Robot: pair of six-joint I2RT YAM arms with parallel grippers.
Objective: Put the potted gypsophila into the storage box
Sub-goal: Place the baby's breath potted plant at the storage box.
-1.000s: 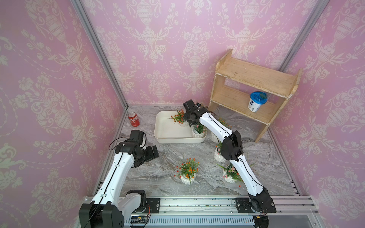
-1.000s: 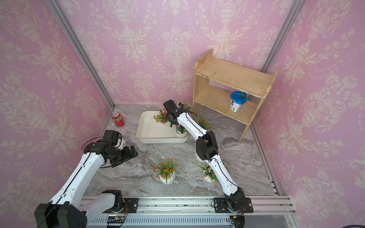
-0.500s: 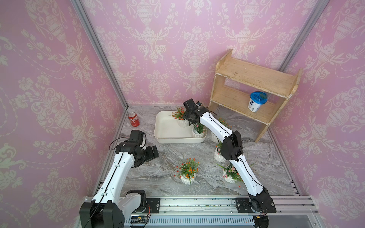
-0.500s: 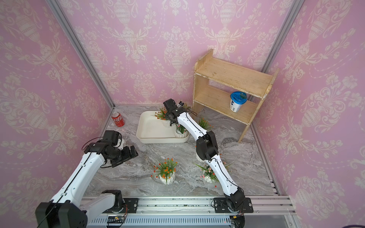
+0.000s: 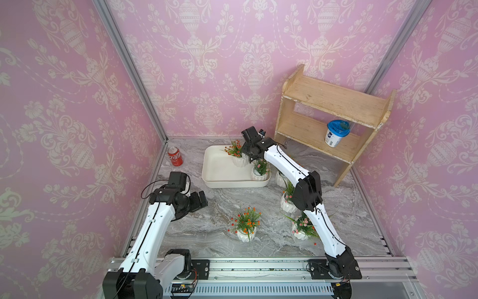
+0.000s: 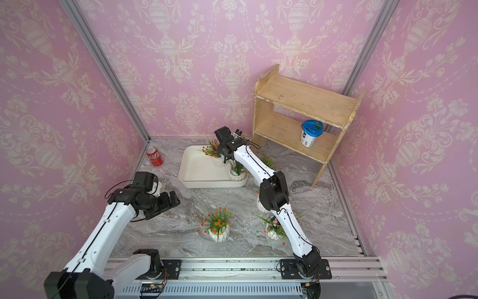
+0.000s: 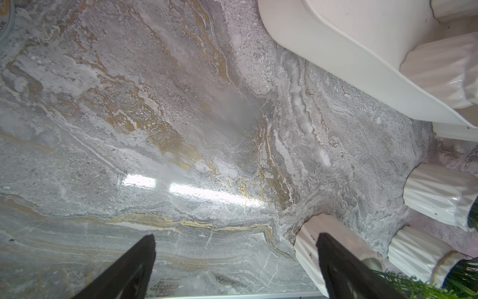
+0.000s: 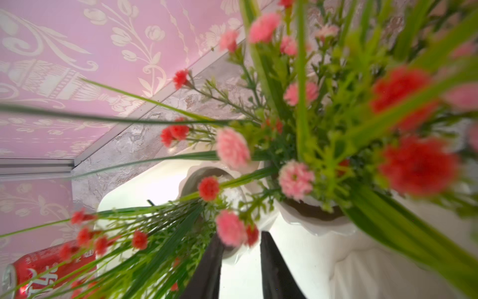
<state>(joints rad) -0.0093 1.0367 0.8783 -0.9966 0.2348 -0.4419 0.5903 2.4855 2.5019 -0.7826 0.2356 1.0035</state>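
While my right gripper [image 8: 240,236] hangs barely parted, empty, at red-blossom pot [image 5: 239,160] in storage box [image 5: 219,178], sprigs [image 8: 160,227] may snag, tip it; left gripper [image 7: 236,235] wide, empty.

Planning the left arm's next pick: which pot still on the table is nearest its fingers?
The orange-blossomed pot, standing alone at the table's front middle; the rest crowd beside the right arm, farther from the left fingers.

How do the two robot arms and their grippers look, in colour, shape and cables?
Both the left arm and the right arm have glossy white tube links with small dark dots, bulky black joints and black bases. A thin black cable runs along each. The left gripper and the right gripper have plain black, tapering fingers.
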